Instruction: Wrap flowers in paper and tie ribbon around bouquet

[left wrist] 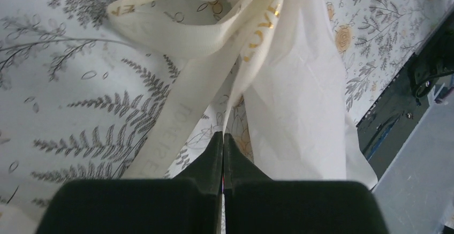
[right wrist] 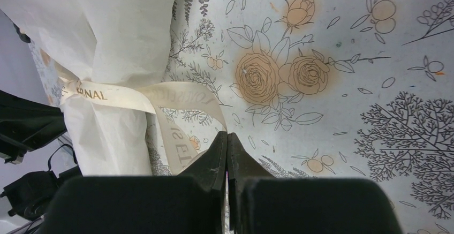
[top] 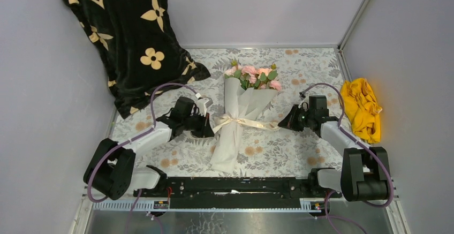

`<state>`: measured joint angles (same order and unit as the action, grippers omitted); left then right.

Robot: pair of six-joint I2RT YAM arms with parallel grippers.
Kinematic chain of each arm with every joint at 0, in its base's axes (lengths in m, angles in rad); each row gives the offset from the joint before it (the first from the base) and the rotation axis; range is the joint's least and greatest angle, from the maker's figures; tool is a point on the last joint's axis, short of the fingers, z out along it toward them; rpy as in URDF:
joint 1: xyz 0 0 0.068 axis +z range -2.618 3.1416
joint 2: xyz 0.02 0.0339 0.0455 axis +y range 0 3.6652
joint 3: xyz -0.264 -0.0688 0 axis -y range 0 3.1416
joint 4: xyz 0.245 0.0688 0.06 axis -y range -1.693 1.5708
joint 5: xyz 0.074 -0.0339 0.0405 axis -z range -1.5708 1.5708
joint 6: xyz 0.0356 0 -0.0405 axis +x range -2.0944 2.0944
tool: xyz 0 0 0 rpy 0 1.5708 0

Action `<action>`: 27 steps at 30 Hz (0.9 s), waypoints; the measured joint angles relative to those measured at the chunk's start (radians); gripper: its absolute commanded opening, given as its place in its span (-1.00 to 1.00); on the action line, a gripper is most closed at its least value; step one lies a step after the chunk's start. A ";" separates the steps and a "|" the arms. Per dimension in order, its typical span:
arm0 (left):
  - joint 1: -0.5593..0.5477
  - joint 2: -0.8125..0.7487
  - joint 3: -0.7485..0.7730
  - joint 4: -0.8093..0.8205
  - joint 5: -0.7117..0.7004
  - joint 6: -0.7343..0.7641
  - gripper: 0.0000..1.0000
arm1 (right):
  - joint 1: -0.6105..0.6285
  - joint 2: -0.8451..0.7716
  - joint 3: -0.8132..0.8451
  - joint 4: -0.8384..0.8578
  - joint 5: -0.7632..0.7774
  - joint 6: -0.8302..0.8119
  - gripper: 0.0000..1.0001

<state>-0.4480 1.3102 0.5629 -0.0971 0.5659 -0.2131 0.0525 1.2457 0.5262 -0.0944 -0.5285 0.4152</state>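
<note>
Ribbon (top: 251,122): cream satin, gold lettering, knotted round crinkled white paper (top: 227,148) cone.

Top view overhead, facing down; wrist views close, sharing ribbon (left wrist: 182,36).

Left arm (top: 152,137), right arm (top: 336,132): white shell links, bulky black joint housings. Purple cables (top: 154,99) loop along each. Black rail (top: 235,187) joins bases. Left pincer (left wrist: 222,137), right pincer (right wrist: 227,137): matte black, blocky body, wedge fingers tapering to thin tips.
</note>
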 measured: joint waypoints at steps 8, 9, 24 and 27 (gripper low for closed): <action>-0.048 -0.117 0.109 -0.245 -0.087 -0.017 -1.00 | 0.008 0.037 0.027 0.004 -0.060 -0.018 0.09; -0.063 -0.129 0.135 -0.274 -0.100 -0.010 -1.00 | 0.011 0.041 0.040 0.000 -0.066 -0.023 0.11; -0.096 -0.068 0.453 -0.964 -0.230 0.909 -1.00 | 0.184 0.131 0.111 -0.005 -0.052 -0.033 0.23; -0.100 -0.140 0.392 -1.015 -0.274 1.069 -1.00 | 0.255 0.139 0.121 0.001 -0.030 -0.025 0.23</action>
<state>-0.5484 1.1702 0.9546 -1.1126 0.2916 0.8558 0.3077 1.3849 0.6472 -0.0933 -0.5587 0.3901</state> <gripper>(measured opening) 0.006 0.619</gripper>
